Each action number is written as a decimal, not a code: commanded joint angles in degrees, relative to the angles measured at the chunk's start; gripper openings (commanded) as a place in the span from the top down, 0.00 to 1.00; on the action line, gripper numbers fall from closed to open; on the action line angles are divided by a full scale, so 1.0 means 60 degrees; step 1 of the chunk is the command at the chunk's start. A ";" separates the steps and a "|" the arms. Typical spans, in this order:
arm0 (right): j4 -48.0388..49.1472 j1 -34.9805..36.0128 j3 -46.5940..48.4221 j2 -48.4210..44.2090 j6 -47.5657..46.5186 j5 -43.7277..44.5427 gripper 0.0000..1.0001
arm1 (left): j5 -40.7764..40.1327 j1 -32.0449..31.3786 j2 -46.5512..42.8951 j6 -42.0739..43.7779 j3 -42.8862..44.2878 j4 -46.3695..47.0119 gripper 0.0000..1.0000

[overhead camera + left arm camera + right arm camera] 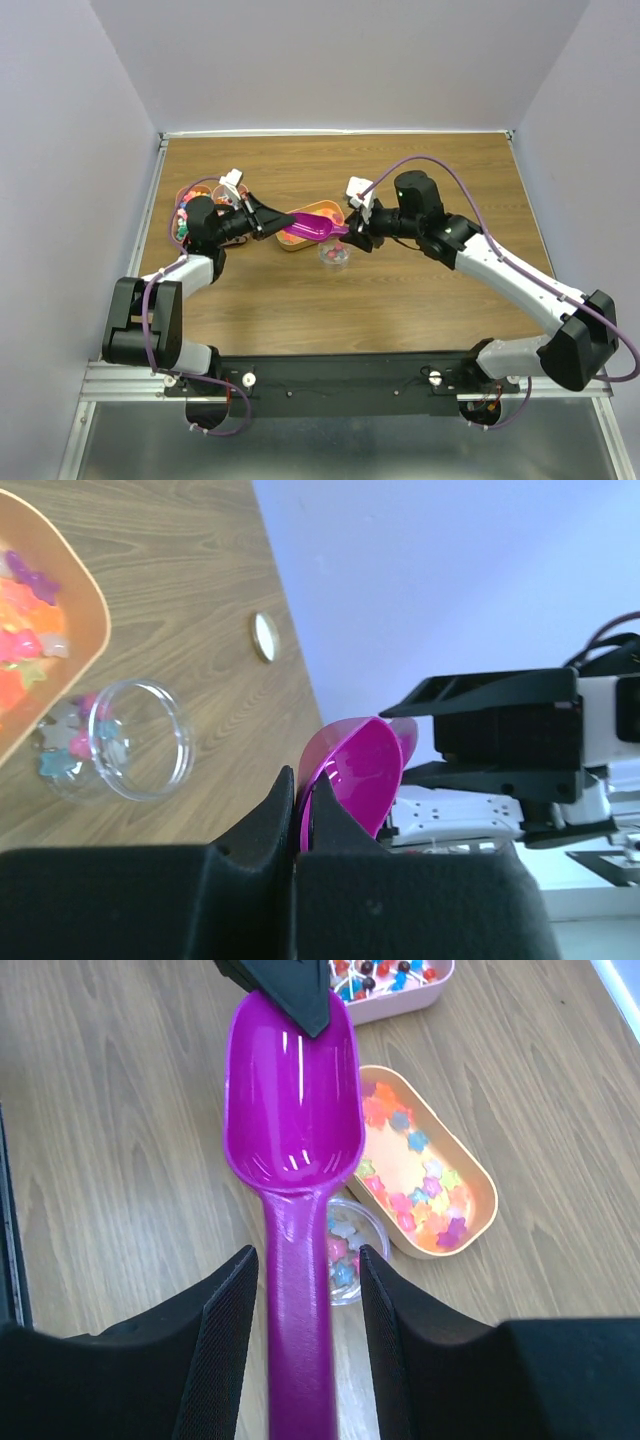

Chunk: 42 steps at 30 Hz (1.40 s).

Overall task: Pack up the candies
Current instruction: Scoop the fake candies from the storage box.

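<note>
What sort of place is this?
Likely a robot test bench: two arms bolted to a rail, a wooden table boxed in by plain walls, and a scoop and candies set out as practice props.

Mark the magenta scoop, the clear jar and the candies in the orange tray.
magenta scoop (290,1090): right wrist view, middle of its bowl.
clear jar (188,745): left wrist view, right side of its rim.
candies (378,1112): right wrist view, a pink one lying in the orange tray (478,1185).
</note>
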 commanded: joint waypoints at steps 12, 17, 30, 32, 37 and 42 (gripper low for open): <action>0.0447 -0.0623 -0.0082 -0.0236 0.0058 -0.1897 0.62 | 0.0560 0.0242 0.0048 -0.2005 -0.0397 0.2481 1.00; 0.0433 -0.0623 -0.0112 -0.0192 0.0058 -0.2117 0.63 | 0.0457 0.0242 0.0077 -0.2093 -0.0456 0.2496 1.00; 0.0360 -0.0623 -0.0273 -0.0103 0.0058 -0.1987 0.58 | -0.0246 0.0242 -0.0289 -0.2006 -0.0441 0.1823 1.00; 0.0301 -0.0623 -0.0346 -0.0176 0.0043 -0.1709 0.58 | -0.0232 0.0257 -0.0347 -0.1830 -0.0368 0.1603 1.00; 0.0052 -0.0623 -0.0375 -0.0484 0.0000 -0.1312 0.56 | -0.0334 0.0359 -0.0464 -0.1377 -0.0178 0.0873 1.00; -0.0329 -0.0609 -0.0331 -0.0543 -0.0030 -0.1224 0.55 | -0.0524 0.0433 -0.0611 -0.0513 0.0174 -0.0111 1.00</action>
